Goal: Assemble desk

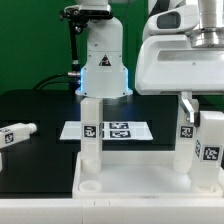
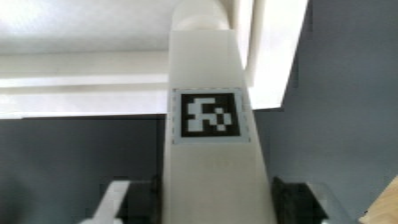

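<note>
**Leg stands between the jaws above the tabletop**

The gripper (image 1: 188,106) hangs over the side of the tabletop (image 1: 130,180) that lies toward the exterior view's right. An upright leg (image 1: 187,140) stands directly beneath it, its top end reaching up into the jaws.

In the wrist view the same leg (image 2: 210,150) fills the middle of the frame, tag facing the camera. The two fingers (image 2: 118,203) show low on either side of it, very close to its faces. The jaws are clamped on the leg.

Just beside the jaws, toward the exterior view's left and farther from that camera, stands a second upright leg (image 1: 211,150), also tagged. Well away from the jaws, toward the exterior view's left, a third upright leg (image 1: 91,135) stands on the tabletop, with an open round socket (image 1: 90,184) in front of it. Farther off that way a loose leg (image 1: 16,133) lies flat on the black table (image 1: 40,150).

Beyond the tabletop lies the marker board (image 1: 112,129), in front of the robot base (image 1: 103,65).
</note>
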{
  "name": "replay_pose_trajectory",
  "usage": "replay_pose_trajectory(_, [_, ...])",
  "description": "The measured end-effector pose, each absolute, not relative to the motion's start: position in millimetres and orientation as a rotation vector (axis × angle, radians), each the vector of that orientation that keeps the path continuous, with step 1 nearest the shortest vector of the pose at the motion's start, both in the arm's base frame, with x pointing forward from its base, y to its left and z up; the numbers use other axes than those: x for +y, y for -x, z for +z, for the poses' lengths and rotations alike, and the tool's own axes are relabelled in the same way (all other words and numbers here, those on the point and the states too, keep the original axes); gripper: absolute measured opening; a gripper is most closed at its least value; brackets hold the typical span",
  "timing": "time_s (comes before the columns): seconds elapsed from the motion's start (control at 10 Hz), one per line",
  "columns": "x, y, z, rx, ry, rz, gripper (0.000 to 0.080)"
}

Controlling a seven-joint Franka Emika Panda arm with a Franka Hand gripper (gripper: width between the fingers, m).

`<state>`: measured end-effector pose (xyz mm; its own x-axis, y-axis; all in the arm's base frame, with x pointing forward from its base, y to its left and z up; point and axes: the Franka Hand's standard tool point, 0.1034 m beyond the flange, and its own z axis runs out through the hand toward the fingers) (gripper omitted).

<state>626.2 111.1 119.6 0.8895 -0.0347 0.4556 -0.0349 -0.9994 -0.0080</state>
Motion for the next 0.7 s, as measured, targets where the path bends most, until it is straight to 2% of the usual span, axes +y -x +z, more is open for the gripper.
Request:
replay_pose_trajectory(0.5, [111.2, -628.0, 119.5, -0.053, -3.047, 0.759, 0.0285])
replay_pose_trajectory(0.6, [111.2, -628.0, 119.5, -0.053, -3.047, 0.759, 0.0473])
replay_pose_trajectory(0.7, [111.2, -628.0, 119.7, -0.053, -3.047, 0.759, 0.0588])
